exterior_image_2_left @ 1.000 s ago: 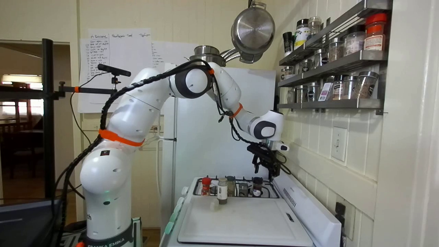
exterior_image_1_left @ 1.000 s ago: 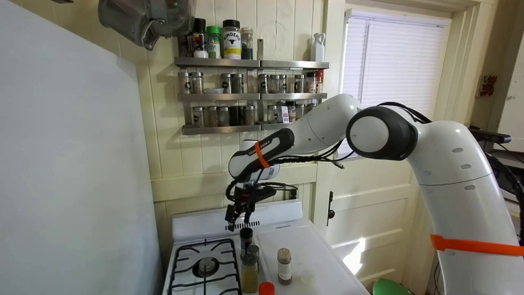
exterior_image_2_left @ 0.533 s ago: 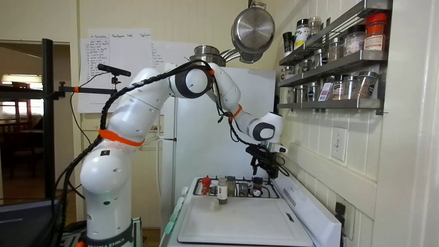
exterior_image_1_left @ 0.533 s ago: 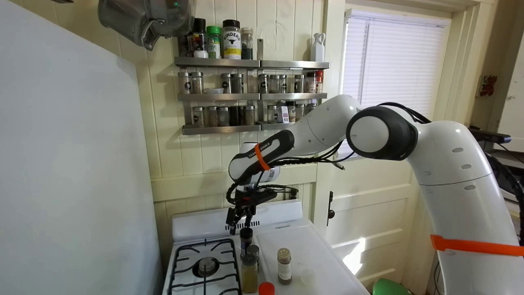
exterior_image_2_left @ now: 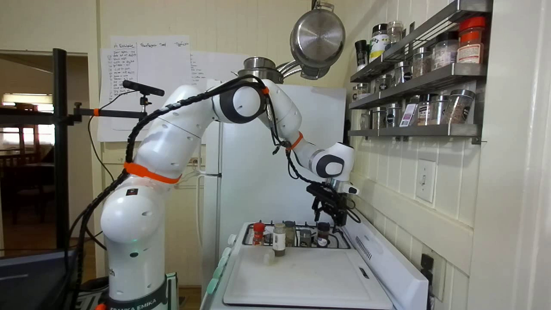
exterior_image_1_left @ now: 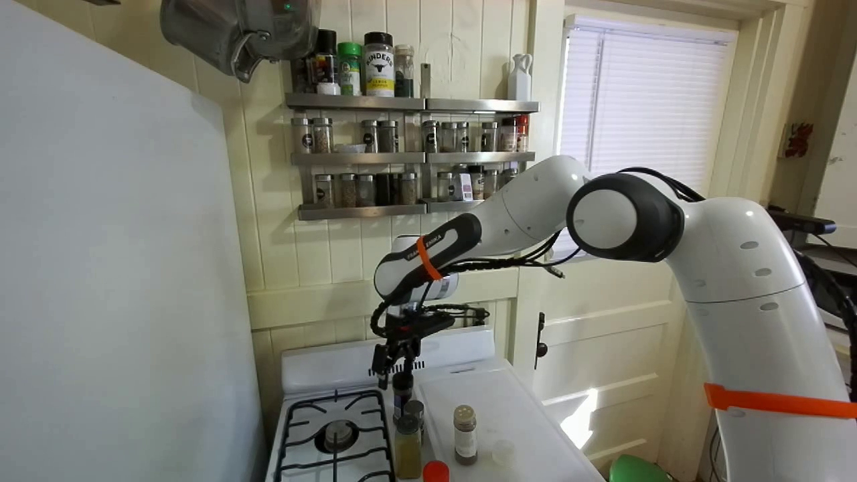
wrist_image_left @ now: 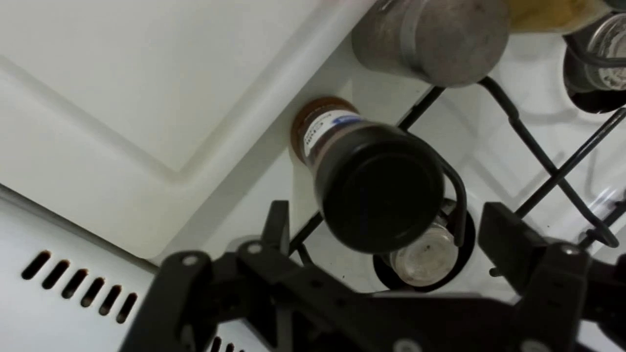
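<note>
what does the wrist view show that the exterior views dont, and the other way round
Only the wrist view shows the label of the black-capped jar close enough to make out some lettering.

Only the exterior views show the wall shelves, the refrigerator, the red-capped jar and the beige-lidded jar on the white cover.

All share the open gripper, the black-capped jar, the gray-lidded jar, the white cover, the stove grate and the vent slots.
</note>
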Robot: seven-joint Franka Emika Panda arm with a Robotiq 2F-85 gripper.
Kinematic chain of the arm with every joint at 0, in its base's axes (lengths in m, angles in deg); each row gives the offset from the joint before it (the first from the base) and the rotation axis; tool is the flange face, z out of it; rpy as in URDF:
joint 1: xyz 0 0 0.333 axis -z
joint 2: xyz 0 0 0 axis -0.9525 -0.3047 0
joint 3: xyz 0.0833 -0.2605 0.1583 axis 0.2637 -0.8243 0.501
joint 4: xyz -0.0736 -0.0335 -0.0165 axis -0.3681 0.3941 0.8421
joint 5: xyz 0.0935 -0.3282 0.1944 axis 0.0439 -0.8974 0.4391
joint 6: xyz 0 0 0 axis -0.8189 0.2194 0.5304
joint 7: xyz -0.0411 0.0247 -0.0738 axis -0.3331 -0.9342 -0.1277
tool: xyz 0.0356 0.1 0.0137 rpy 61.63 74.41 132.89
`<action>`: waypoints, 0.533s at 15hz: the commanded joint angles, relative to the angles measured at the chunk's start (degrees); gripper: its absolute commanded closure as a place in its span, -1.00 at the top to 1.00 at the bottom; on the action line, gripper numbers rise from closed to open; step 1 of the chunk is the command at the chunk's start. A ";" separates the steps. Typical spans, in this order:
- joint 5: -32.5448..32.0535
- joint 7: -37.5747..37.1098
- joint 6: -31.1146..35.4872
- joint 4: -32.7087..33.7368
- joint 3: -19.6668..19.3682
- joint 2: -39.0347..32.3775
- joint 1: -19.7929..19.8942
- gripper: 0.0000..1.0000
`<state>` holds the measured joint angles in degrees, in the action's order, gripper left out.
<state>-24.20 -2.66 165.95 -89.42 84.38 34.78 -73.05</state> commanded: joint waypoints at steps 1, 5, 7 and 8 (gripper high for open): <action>-0.42 -1.34 -2.15 -1.48 -0.31 1.42 -0.37 0.93; -0.45 -1.98 -2.95 -1.47 -0.52 1.42 -0.40 0.25; -0.45 -2.43 -3.22 -1.45 -0.64 1.43 -0.41 -0.04; -0.33 -2.56 -3.23 -1.44 -0.65 1.45 -0.36 -0.09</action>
<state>-24.21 -3.75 164.23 -89.85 84.17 34.97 -73.04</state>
